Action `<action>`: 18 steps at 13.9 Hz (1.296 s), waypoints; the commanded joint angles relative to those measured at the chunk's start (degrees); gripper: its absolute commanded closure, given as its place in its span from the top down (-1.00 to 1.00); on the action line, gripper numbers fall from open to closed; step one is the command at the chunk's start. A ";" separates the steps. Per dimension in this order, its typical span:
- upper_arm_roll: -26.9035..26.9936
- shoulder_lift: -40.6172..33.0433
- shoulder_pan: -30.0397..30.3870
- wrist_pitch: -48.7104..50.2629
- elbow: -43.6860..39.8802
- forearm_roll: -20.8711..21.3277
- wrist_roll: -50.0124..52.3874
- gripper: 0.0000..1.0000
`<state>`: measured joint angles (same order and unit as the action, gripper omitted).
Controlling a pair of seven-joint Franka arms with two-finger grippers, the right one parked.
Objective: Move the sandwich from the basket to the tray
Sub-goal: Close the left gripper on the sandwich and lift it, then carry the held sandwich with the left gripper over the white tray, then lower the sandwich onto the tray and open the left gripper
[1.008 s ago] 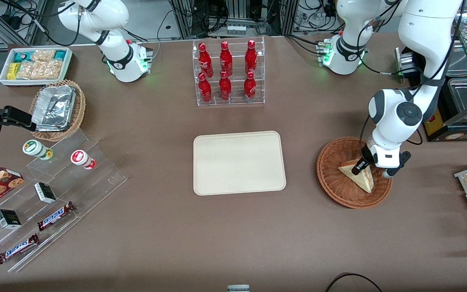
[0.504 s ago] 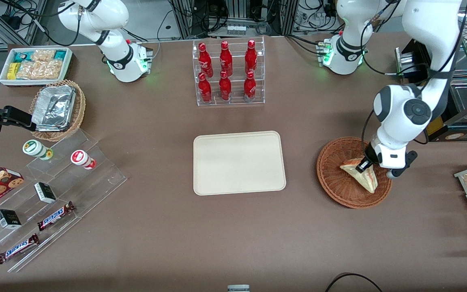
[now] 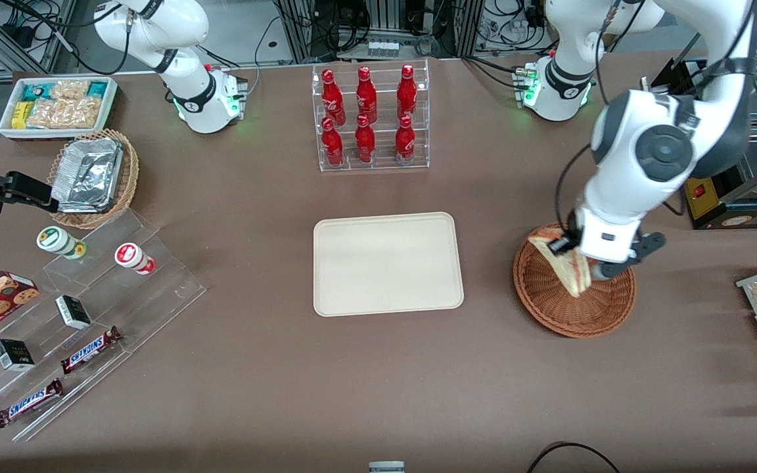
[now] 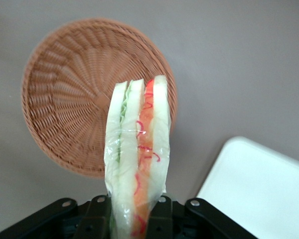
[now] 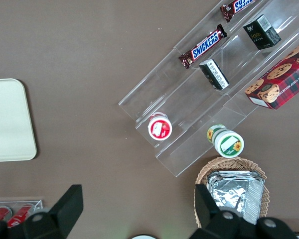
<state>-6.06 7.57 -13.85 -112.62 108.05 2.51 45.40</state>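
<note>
1 second back your claw sat low in the basket; now it has risen, pinching the sandwich clear above the weave. Lift looks done: the tray waits empty, well off sideways toward the parked arm.

One sandwich, two baskets, one tray, six red bottles.

Left arm bent downward, tool raised off the table, fingers clamped close together.
</note>
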 commanded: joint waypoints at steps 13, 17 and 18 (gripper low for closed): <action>0.35 27.14 -27.00 -3.99 -20.60 1.09 6.37 -1.00; 0.61 31.01 -29.38 -10.25 -20.60 1.36 8.57 -1.00; 0.70 31.54 -29.74 -10.34 -20.51 1.36 8.66 -1.00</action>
<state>-6.44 37.79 -41.90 -123.01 89.37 2.94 52.56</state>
